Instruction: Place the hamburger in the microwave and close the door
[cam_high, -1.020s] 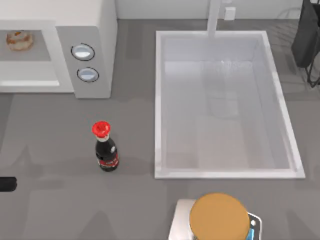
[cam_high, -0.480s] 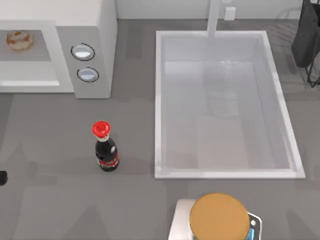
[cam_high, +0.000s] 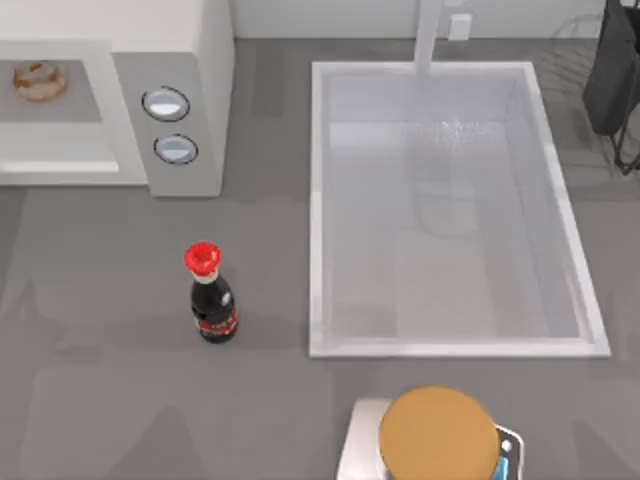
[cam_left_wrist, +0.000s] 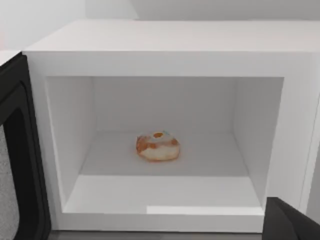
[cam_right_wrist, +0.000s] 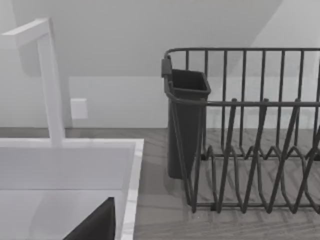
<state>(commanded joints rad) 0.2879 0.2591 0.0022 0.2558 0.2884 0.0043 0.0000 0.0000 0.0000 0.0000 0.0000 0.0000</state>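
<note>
From my left wrist camera, a dark corner of my left gripper (cam_left_wrist: 292, 222) pokes into the frame, low and in front of the microwave (cam_left_wrist: 165, 55). I cannot tell how wide it stands, and I see nothing in its grasp. It faces straight into the open cooking cavity. The hamburger (cam_left_wrist: 157, 146) sits on the cavity floor, roughly mid-way across and towards the back wall, touching no wall. The door (cam_left_wrist: 17, 165) is swung out to one side of the opening, its dark inner frame and grey mesh window turned towards the camera, so the microwave is not yet closed.

My right gripper (cam_right_wrist: 97, 225) shows as a dark wedge at the edge of my right wrist camera, over the sink (cam_right_wrist: 131, 165). I cannot tell its opening either, and it carries nothing that I can see. Beyond it stand the white faucet (cam_right_wrist: 50, 75) and a dark wire dish rack (cam_right_wrist: 250, 150) with a dark utensil cup (cam_right_wrist: 185, 120) hung at its corner.

From above, the microwave is at the table's (cam_high: 100, 380) far left, with two round knobs (cam_high: 166, 103) on its panel. A red-capped dark bottle (cam_high: 210, 295) stands upright between microwave and sink, near the basin's rim. A large brown disc (cam_high: 437, 435) lies on a white stand (cam_high: 360, 440) at the near edge.
</note>
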